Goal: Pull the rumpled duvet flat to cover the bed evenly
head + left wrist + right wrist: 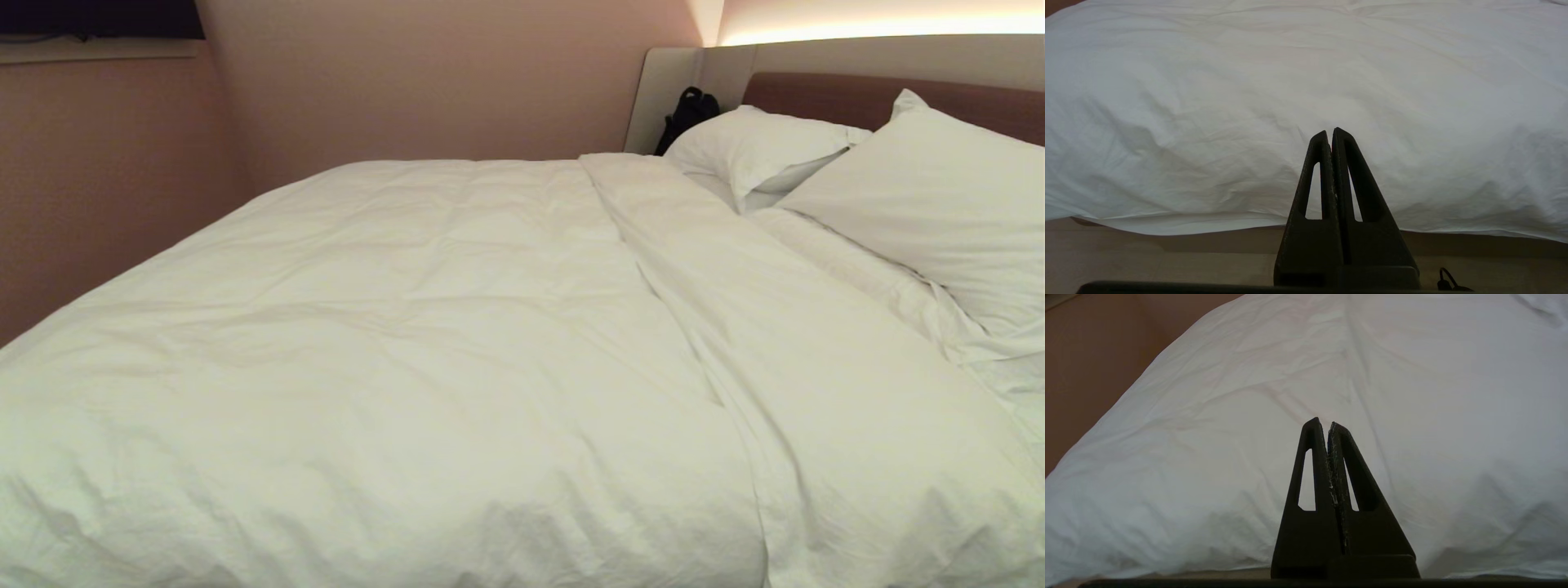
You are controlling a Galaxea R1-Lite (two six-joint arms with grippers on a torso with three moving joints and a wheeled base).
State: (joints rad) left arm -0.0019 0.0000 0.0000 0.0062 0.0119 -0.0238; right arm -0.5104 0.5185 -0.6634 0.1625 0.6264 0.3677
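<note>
The puffy white duvet [392, 351] lies spread over most of the bed, with soft creases and a folded-back band [735, 327] running along its end near the pillows. The bed's padded headboard [816, 82] stands at the back right. Neither arm shows in the head view. In the left wrist view my left gripper [1330, 131] is shut and empty, low beside the bed, facing the duvet's hanging edge [1208, 220]. In the right wrist view my right gripper [1323, 422] is shut and empty too, pointing at the duvet [1274, 416] from the near side without touching it.
Two plump white pillows [939, 204] lean against the headboard. A black bag [688, 114] sits in the corner by the headboard. A pinkish wall [408, 82] runs close along the bed's far side. Beige floor [1147, 261] lies under the left gripper.
</note>
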